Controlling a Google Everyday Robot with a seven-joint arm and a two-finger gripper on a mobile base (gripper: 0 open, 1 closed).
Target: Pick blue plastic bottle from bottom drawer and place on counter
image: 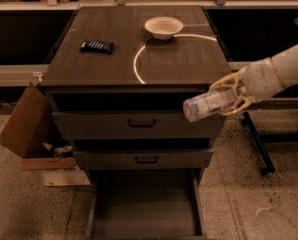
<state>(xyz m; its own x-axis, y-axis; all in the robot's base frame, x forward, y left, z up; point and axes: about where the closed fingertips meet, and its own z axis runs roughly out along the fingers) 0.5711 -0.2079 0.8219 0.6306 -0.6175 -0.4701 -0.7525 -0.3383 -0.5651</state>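
Observation:
My gripper [228, 100] is shut on the blue plastic bottle [205, 106], a clear bottle with a pale label. It holds the bottle sideways in the air, base end to the left, at the cabinet's right front corner, just below the counter [179, 59] edge and in front of the top drawer. The white arm reaches in from the right. The bottom drawer [146, 206] stands pulled out at floor level and its flat floor is bare.
A white bowl [163, 27] sits at the back of the counter. A dark snack packet [96, 46] lies at the left. Two upper drawers with black handles [141, 123] are slightly open. A cardboard box [26, 129] stands left of the cabinet. A black stand leg [259, 144] is on the right.

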